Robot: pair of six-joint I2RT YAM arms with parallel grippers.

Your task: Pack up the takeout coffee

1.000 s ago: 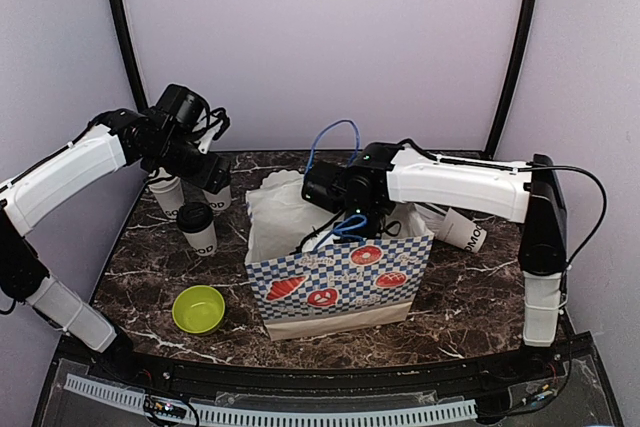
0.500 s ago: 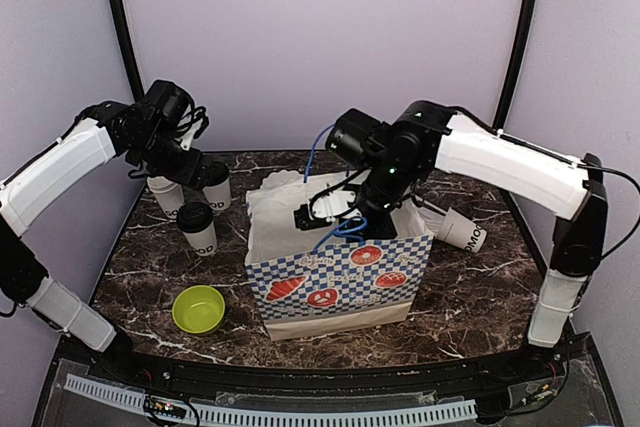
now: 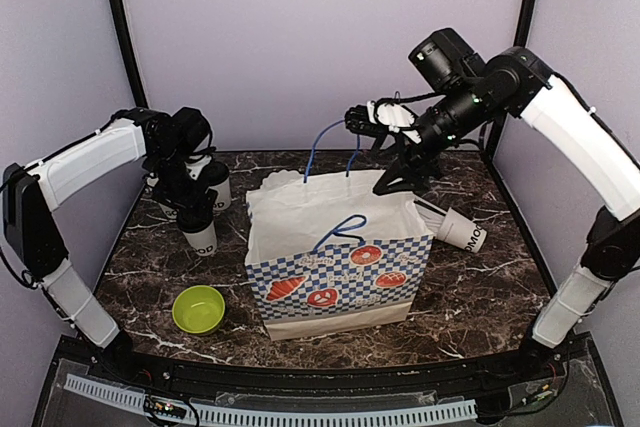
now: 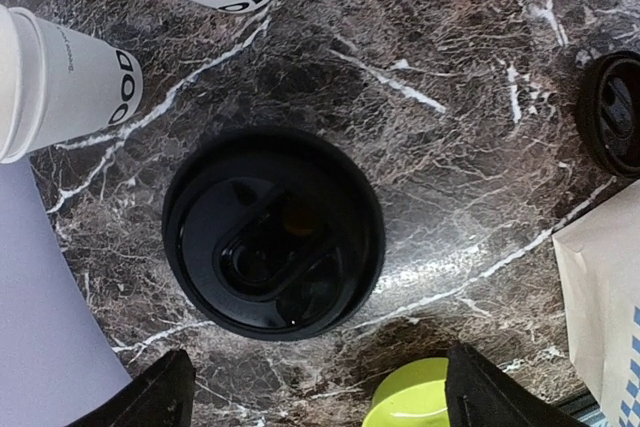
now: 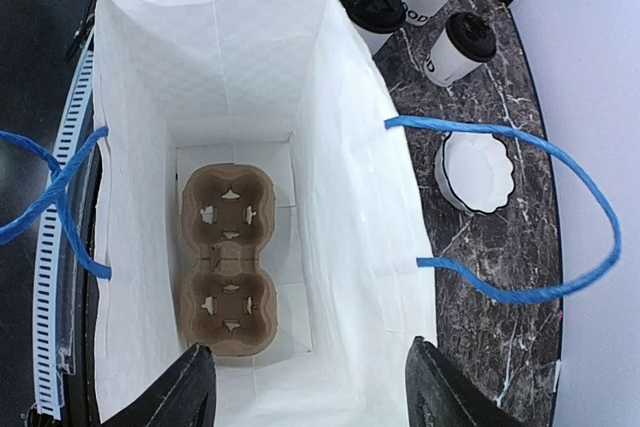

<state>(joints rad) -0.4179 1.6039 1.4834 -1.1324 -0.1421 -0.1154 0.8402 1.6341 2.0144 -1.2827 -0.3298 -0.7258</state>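
I'm looking down on a dark marble table. A checked paper bag stands upright at its centre, mouth open. At 8 o'clock from the bag, a green bowl sits near the front edge. At 9 o'clock a lidded cup stands upright. Just behind it, toward 10 o'clock, a second lidded cup and a white cup, whose top I can't make out, stand close together by the left rear corner. A scalloped bowl sits at 11 o'clock, just beside the bag's back wall. At 3 o'clock a tipped cup lies on its side, just beside the bag.
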